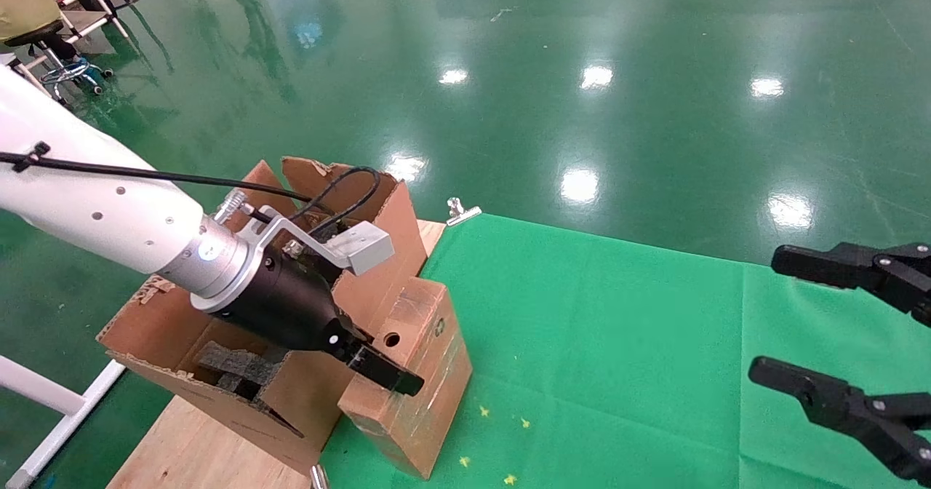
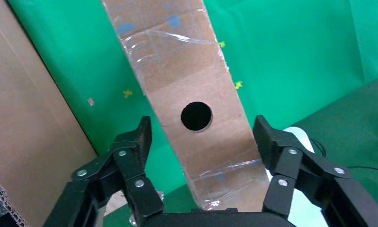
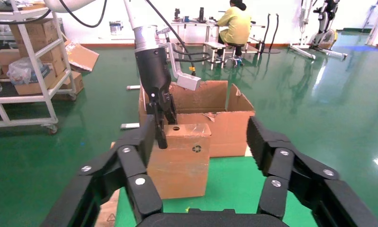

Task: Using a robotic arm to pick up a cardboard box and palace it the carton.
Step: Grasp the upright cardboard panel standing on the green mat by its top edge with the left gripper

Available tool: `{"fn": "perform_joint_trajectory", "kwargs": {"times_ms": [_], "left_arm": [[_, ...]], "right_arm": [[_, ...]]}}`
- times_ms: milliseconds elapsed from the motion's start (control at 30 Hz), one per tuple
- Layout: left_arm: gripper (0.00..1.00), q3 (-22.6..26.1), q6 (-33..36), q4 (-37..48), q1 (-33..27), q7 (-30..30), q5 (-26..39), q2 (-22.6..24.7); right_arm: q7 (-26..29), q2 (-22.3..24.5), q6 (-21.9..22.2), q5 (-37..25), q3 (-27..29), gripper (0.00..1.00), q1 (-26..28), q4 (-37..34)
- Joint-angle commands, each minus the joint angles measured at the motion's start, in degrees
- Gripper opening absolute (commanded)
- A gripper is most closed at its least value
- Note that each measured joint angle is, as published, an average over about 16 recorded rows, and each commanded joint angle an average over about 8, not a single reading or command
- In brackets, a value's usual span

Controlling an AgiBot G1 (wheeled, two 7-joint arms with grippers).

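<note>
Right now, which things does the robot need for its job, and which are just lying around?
For the job:
- left gripper, open around the cardboard box
- carton

Just lying around:
- right gripper, open, parked
- green cloth
- metal clip

Cardboard box [image 1: 418,372] upright beside carton [image 1: 291,314]
</note>
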Motion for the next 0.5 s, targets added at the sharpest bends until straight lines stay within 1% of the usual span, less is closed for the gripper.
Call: {"fn": "perform_joint_trajectory", "kwargs": {"times_ms": [33, 500], "left_arm": [[0.0, -0.1, 0.0, 0.0, 0.0, 0.0, 0.0, 0.0], [0.0, -0.2, 0.0, 0.1, 0.1, -0.1, -0.1, 0.0]], "right_arm": [[0.0, 0.0, 0.0, 0.0, 0.0, 1.0, 0.0, 0.0], [0.0, 0.0, 0.0, 0.0, 0.0, 1.0, 0.0, 0.0]]}}
